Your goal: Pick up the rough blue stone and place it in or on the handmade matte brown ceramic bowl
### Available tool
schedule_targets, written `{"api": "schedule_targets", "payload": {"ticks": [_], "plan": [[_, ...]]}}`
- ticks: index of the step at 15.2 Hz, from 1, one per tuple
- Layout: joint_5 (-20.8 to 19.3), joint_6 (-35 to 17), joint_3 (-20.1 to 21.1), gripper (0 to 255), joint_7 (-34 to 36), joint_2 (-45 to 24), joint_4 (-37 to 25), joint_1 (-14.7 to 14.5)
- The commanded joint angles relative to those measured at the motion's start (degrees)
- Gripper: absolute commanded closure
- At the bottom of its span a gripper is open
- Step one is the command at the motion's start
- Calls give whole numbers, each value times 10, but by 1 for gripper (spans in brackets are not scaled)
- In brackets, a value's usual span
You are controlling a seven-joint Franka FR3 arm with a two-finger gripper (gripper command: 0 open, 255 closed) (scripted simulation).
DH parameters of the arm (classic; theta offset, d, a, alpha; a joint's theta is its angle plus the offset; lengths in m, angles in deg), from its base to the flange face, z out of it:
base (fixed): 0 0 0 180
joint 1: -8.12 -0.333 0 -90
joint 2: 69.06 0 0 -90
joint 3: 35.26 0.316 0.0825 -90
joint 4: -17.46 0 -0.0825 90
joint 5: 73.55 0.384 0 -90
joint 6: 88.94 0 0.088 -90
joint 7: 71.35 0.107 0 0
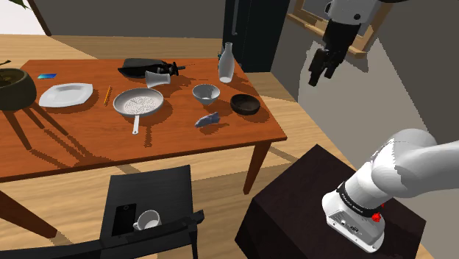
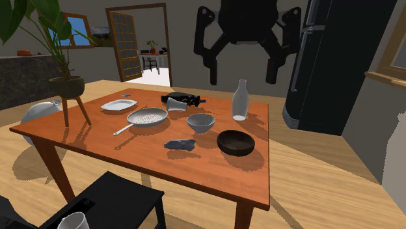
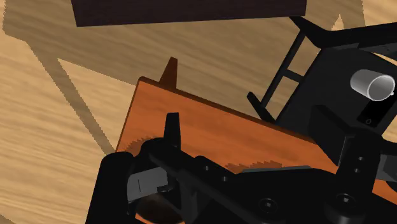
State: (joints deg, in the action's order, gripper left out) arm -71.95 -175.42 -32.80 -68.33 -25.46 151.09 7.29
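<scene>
The rough blue stone (image 1: 207, 120) (image 2: 179, 144) lies on the orange-brown wooden table (image 1: 88, 143), near the edge that faces the stand. A dark brown bowl (image 1: 245, 104) (image 2: 235, 142) stands upright and empty, a short way from the stone toward the shoulder view's right. My black gripper (image 1: 321, 76) (image 2: 241, 71) hangs high in the air past the table's corner, well apart from both. Its fingers stand apart, open, with nothing between them. In the wrist view the gripper (image 3: 262, 133) looks down on a table corner (image 3: 167, 95) and the wooden floor.
A grey bowl (image 1: 206, 93), a pale bottle (image 1: 226, 64), a pan (image 1: 138, 102), a white plate (image 1: 66, 94), a tipped cup (image 1: 156, 78) and a potted plant (image 1: 11, 88) also sit on the table. A black chair (image 1: 151, 206) holding a mug (image 1: 147, 219) stands in front, beside the dark stand (image 1: 309, 199).
</scene>
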Motion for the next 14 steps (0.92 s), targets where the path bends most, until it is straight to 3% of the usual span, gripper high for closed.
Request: {"api": "schedule_targets", "payload": {"ticks": [1, 14], "plan": [[0, 0, 0, 0, 0, 0, 0, 0], [-58, -302, -27, 0, -186, -176, 65, -44]]}}
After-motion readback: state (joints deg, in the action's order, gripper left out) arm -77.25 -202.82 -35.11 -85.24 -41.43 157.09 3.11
